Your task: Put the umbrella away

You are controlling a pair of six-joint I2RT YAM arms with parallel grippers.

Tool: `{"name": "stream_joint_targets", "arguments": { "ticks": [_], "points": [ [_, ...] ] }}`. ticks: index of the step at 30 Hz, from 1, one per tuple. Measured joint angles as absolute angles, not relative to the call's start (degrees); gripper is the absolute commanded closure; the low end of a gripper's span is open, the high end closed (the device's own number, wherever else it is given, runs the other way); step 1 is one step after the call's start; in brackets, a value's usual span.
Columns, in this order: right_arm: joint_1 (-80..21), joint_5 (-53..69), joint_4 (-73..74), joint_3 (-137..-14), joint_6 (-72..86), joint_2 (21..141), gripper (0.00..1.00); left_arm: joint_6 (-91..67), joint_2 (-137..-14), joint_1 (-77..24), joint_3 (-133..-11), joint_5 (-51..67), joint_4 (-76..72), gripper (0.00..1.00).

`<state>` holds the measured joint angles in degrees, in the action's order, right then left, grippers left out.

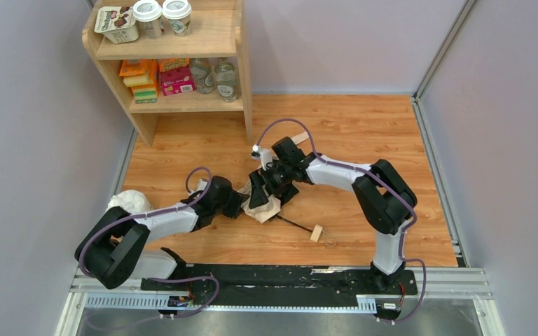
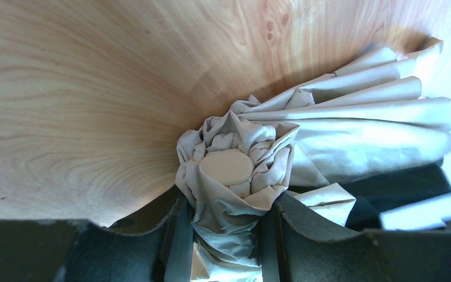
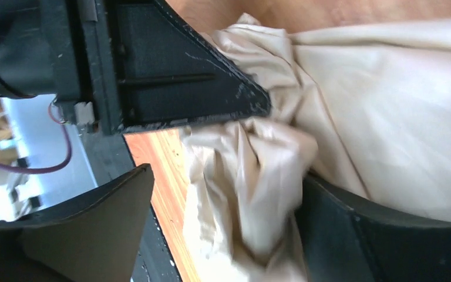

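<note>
Looking down from above, we see the pale beige fabric umbrella (image 1: pixel 265 208) lying collapsed and crumpled on the orange-brown wooden table (image 1: pixel 364 119), about midway between the two arms. Its thin black shaft (image 1: pixel 295 225) runs toward the near right and ends in a small light wooden block handle (image 1: pixel 316 233). The left gripper (image 1: pixel 242 204) meets the canopy from the left, and the right gripper (image 1: pixel 265 183) comes at it from the far side. A lumpy white plastic bag (image 1: pixel 129 201) sits by the left arm's elbow. A light wooden two-tier shelf (image 1: pixel 182 42) holding cups, bottles and boxes stands at the far left.

From the left wrist we look onto the bunched tip of the canopy, with pleats fanning out to the right. The black fingers (image 2: pixel 323 235) are clenched on the gathered cloth just below the tip.

From the right wrist we find the fingers (image 3: pixel 100 229) spread wide and released. The blurred cloth touches one finger only, and a strip of table shows beside the other. The left gripper's black body lies against the cloth above.
</note>
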<state>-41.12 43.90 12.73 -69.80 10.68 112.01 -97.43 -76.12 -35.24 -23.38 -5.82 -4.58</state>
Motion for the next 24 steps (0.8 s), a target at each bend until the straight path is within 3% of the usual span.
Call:
{"name": "stream_joint_targets", "arguments": {
  "ticks": [6,11,14,19,24],
  "points": [
    [-44.9,24.7,16.1,-65.6,5.1,96.2,0.0,-97.6,-73.5,-35.2,-24.1,-5.4,2.0,1.0],
    [-61.9,-1.1,3.7,-52.6,-6.4,84.1,0.0,-98.1,-73.4,-35.1,-25.6,-4.5,6.3,1.0],
    [-70.8,-11.8,-3.2,-46.9,-12.7,85.3,0.0,-98.7,-73.7,-35.0,-26.0,-3.9,7.1,1.0],
    [-73.8,-22.4,-11.6,-45.0,-20.0,92.7,0.01,-99.1,-73.8,-34.7,-26.3,-2.8,8.0,1.0],
    [-74.1,-31.0,-16.6,-48.4,-24.6,102.7,0.14,-99.2,-73.2,-34.7,-26.7,-1.8,10.4,1.0]
  ]
}}
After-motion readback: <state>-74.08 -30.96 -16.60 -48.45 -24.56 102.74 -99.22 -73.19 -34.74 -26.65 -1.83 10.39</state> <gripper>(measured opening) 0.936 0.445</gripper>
